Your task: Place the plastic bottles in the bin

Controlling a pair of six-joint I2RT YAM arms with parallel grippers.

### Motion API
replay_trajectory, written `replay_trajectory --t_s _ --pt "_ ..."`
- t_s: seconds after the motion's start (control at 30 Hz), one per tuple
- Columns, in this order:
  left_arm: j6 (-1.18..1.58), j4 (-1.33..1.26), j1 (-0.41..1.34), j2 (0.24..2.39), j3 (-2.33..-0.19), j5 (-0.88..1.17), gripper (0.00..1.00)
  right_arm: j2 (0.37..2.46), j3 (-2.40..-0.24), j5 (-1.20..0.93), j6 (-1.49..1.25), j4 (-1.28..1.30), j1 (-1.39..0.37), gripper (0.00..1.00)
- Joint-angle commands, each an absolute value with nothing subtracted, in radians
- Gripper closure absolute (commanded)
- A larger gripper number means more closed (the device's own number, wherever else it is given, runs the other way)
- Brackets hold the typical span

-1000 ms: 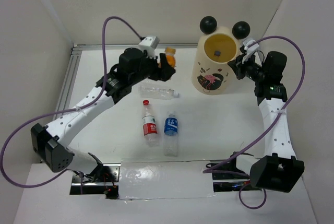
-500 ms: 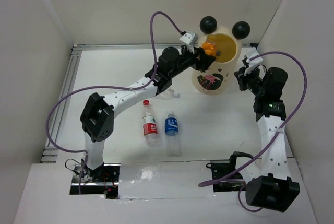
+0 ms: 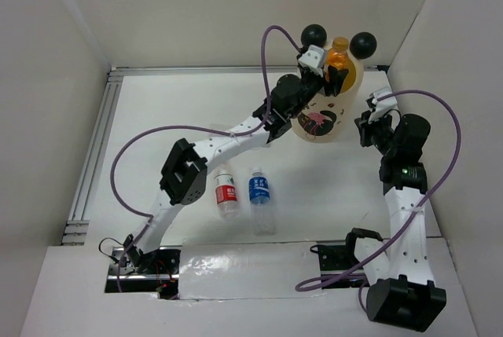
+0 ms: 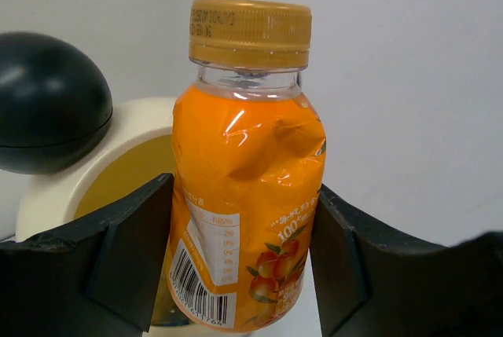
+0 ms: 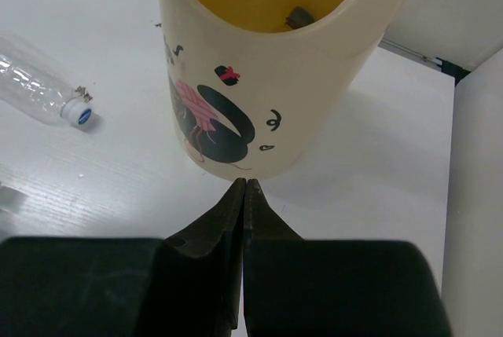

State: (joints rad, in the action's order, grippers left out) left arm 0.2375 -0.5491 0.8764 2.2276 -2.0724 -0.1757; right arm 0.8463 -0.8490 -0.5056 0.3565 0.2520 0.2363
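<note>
My left gripper [image 3: 331,78] is shut on the orange bottle [image 3: 339,55] and holds it upright over the mouth of the bin [image 3: 318,121]. In the left wrist view both black fingers [image 4: 130,258] press the bottle's label [image 4: 247,195], with the bin's cream rim [image 4: 102,156] behind. My right gripper [image 5: 244,184] is shut and empty, high above the table, right of the bin. A red-labelled bottle [image 3: 225,193] and a blue-labelled bottle [image 3: 258,192] lie side by side at the table's front. A clear unlabelled bottle [image 5: 39,78] lies left of the bin.
Two black ball ears [image 3: 315,34] stand on the bin's rim, one close beside the held bottle [image 4: 47,101]. A small grey object [image 5: 299,16] lies inside the bin. White walls enclose the table, the right one [image 3: 464,78] close to my right arm.
My left arm has swung right with the orange bottle, from the back middle of the table to above the bin's mouth. My right gripper has drawn back slightly from the bin.
</note>
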Motion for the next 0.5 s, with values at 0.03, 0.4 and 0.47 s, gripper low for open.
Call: replay_trajectory --t_s 0.03,0.4,0.47 --pt "0.153 -0.581 0.896 2.327 -2.209 -0.281 0.34 0.792 -0.819 -0.491 0.322 0.225 0.242 0.96" --pt "0.118 -0.541 0.896 2.356 -2.287 -0.305 0.01 0.738 -0.769 -0.491 0.313 0.244 0.242 0.92" --pt "0.106 -0.551 0.905 2.333 -2.278 -0.305 0.01 0.738 -0.769 -0.500 0.313 0.253 0.242 0.90"
